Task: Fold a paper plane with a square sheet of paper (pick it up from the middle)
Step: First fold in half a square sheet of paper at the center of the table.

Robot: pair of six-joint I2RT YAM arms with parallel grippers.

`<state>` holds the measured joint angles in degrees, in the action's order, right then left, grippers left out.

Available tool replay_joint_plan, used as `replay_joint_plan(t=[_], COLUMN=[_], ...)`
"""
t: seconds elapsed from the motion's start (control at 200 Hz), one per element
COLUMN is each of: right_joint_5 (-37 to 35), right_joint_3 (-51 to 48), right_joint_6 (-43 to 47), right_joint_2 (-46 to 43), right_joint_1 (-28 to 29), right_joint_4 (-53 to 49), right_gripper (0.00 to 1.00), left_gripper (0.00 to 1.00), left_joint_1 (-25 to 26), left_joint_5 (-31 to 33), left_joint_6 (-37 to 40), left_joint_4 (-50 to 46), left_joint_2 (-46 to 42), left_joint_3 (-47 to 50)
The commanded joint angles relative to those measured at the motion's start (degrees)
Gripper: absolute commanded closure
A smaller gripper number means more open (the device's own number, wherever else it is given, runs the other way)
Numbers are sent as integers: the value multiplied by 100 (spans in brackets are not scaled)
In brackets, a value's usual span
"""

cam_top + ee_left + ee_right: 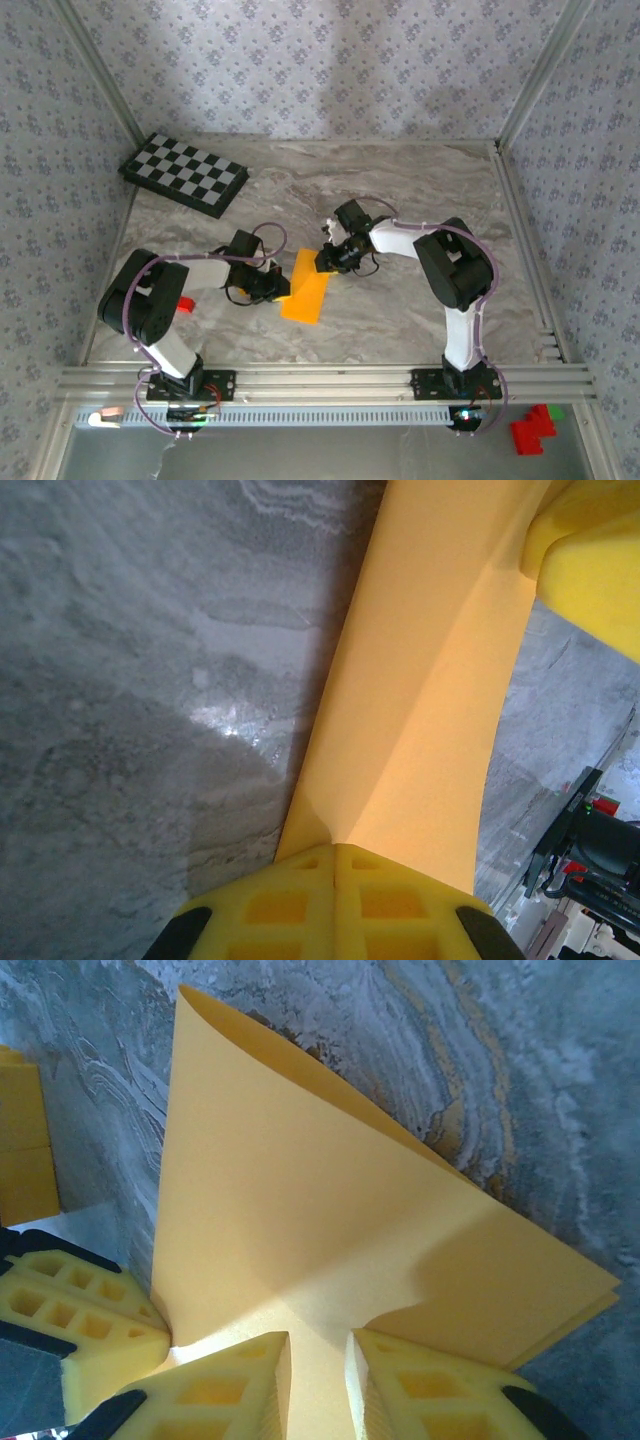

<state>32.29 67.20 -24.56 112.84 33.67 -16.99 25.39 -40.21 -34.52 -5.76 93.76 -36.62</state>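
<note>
The marble-patterned table (400,200) carries everything, with the two arms reaching in from its near edge toward its middle. At its far left corner lies the black-and-white checkered board (185,174), set at an angle to the edges. The square sheet of paper (306,295) sits at the middle of the table, a little nearer the near edge than the far one. It is folded over on itself into a narrower orange-yellow strip that runs roughly from far to near. In the right wrist view the sheet (300,1210) shows its doubled layers at the right-hand corner and a curled upper edge standing clear of the marble. In the left wrist view the paper (420,700) rises from the pads and throws a shadow on the table beside it. The left gripper (281,286) meets the sheet's left edge; up close, the left gripper (335,865) has its yellow pads pressed together on the paper. The right gripper (323,262) is at the sheet's far right end, touching it. Seen up close, the right gripper (318,1350) has its fingers (235,1385) narrowly apart, and the paper passes through the gap unclamped. Off the table, beyond its near right corner, lie small red blocks (530,430).
</note>
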Motion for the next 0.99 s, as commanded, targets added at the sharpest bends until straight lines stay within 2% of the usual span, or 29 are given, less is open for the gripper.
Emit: replay_joint_plan(t=[0.0,0.21,0.4,0.62,0.67,0.989], right_joint_5=[-1138,-1050,-317,377,505,840], right_joint_3=[21,287,23,65,339,777], right_joint_6=[258,352,-76,-716,-824,-1265], right_joint_2=[160,-336,-675,-297,-138,608], right_joint_1=[-197,-232,41,531,609,869], right_joint_4=[-907,-1057,-409,412,546,966], right_gripper=[73,71,74,85,87,90], left_gripper=[100,100,100,100,100,100], left_joint_1=[-25,-43,-43,-50,-51,-51], left_joint_5=[523,520,514,523,517,520], left_joint_6=[103,130,121,130,130,148], left_joint_4=[-697,-711,-685,-690,-698,-704], left_joint_2=[89,84,46,11,11,13], left_joint_3=[204,241,294,305,298,296])
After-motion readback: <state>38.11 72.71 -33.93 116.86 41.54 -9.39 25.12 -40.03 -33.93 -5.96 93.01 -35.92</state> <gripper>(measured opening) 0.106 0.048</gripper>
